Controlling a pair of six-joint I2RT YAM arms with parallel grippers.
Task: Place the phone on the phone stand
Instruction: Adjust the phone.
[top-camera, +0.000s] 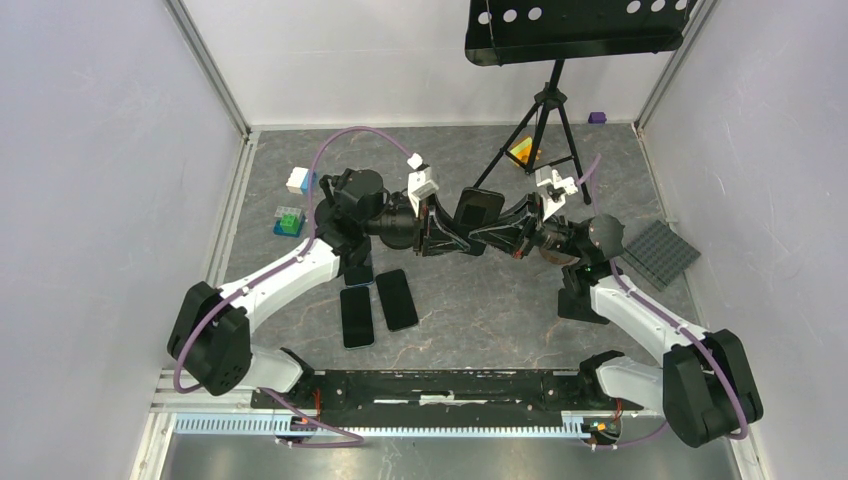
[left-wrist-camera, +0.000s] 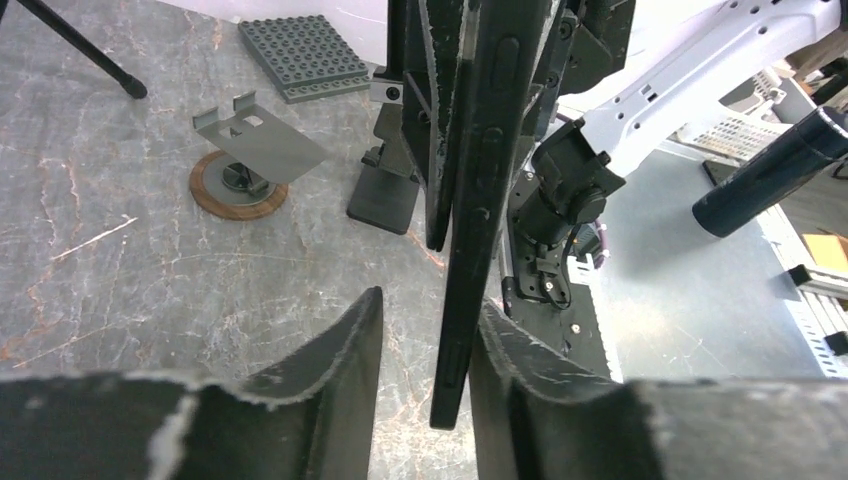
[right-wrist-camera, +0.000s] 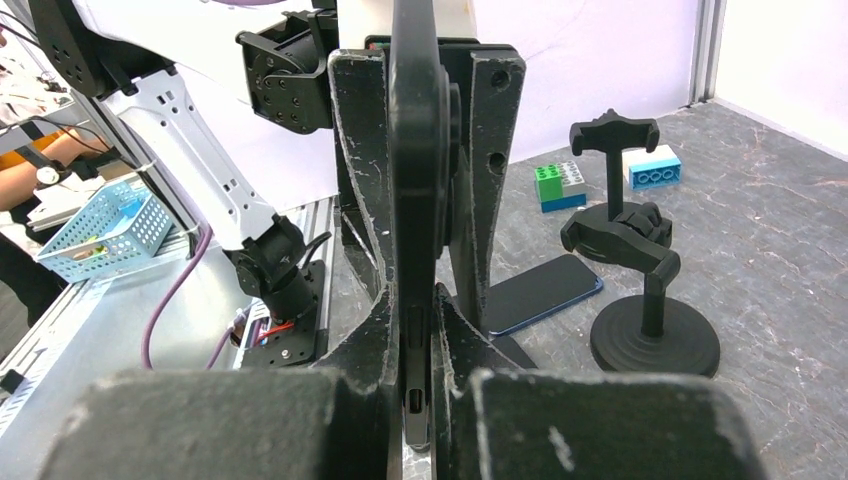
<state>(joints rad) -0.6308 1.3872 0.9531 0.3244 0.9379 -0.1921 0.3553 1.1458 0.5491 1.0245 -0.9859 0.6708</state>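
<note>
My right pincer (right-wrist-camera: 414, 320) holds the phone (left-wrist-camera: 492, 150); my left pincer (left-wrist-camera: 430, 310), half-wide around it, must squeeze snug before right lets go.

In the top view, the phone (top-camera: 478, 208) sits at centre between the left tool (left-wrist-camera: 428, 310) and the right tool (right-wrist-camera: 412, 310). Two spare phones (top-camera: 397, 299) lie lower left on the counter (top-camera: 480, 310), with blocks (top-camera: 289, 220) at upper left. The stand (left-wrist-camera: 262, 150) is probably under the right arm.

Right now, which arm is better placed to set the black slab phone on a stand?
Right, probably: the right gripper is shut on the black slab phone, while the left gripper only straddles it, one side gapped.
</note>
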